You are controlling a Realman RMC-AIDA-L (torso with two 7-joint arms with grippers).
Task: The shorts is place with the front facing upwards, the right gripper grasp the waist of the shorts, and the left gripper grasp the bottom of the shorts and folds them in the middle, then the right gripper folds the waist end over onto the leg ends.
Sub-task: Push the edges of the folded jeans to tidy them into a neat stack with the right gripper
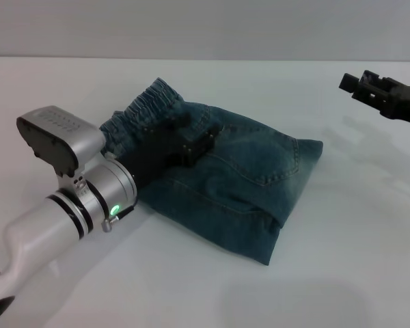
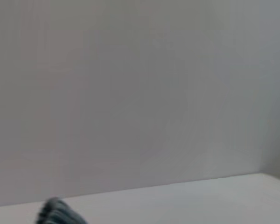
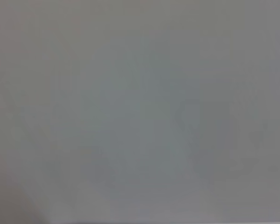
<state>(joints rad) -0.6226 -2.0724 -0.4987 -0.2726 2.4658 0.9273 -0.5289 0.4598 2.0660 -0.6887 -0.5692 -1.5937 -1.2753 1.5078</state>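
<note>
The left gripper [image 1: 201,143] is just above the folded shorts [image 1: 246,178], grip unreadable; the right gripper [image 1: 369,85], jaws parted, hovers well apart.

- Folded blue-green denim shorts [image 1: 239,184] sit mid-table on the white tabletop [image 1: 342,273].
- Black left gripper [image 1: 203,140] is just above the shorts, near the gathered waistband end [image 1: 147,106] at far left.
- Black right gripper [image 1: 365,85] hangs far right, well apart.
</note>
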